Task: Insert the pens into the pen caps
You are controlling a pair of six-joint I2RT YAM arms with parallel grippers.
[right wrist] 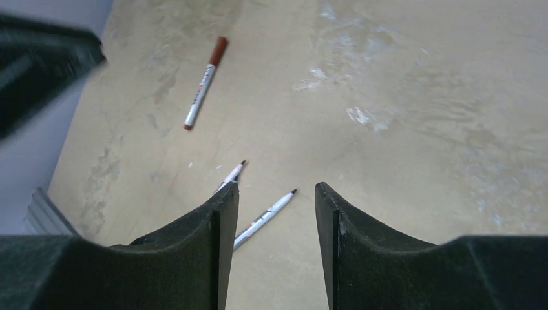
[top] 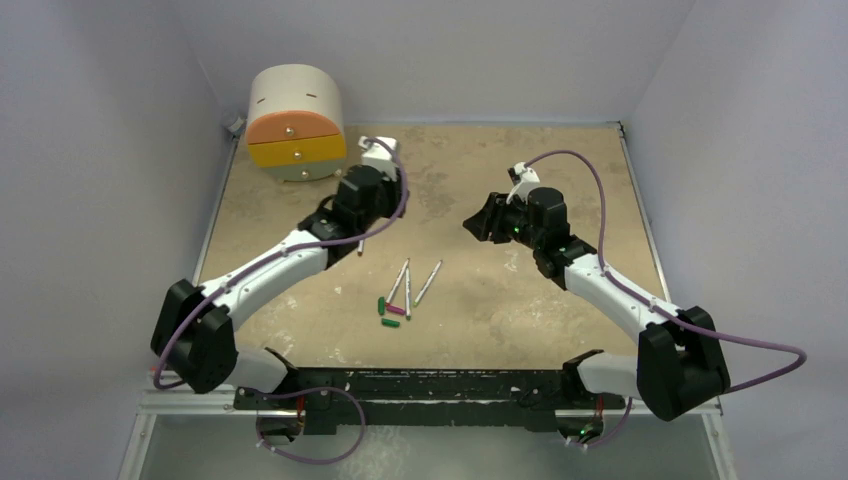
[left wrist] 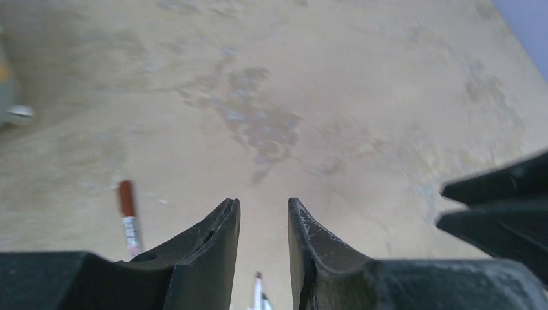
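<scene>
The left pincer point(left wrist: 262, 203) and right pincer point(right wrist: 276, 188) hang released, grasping nothing (jaws apart); a red-capped pen point(right wrist: 205, 82) lies upper left on the worktop point(right wrist: 420, 129).

Made out no readable text, number or sign anywhere. Noticed small printing along the barrel of the red-capped pen point(right wrist: 201, 84), seen also from the left wrist, and on a second pen point(right wrist: 263, 218) lying nearby, yet too small and blurred to read.

Open tabletop point(top: 520, 300) around pens point(top: 407, 290); drawer box point(top: 296, 125) at far-left corner
</scene>
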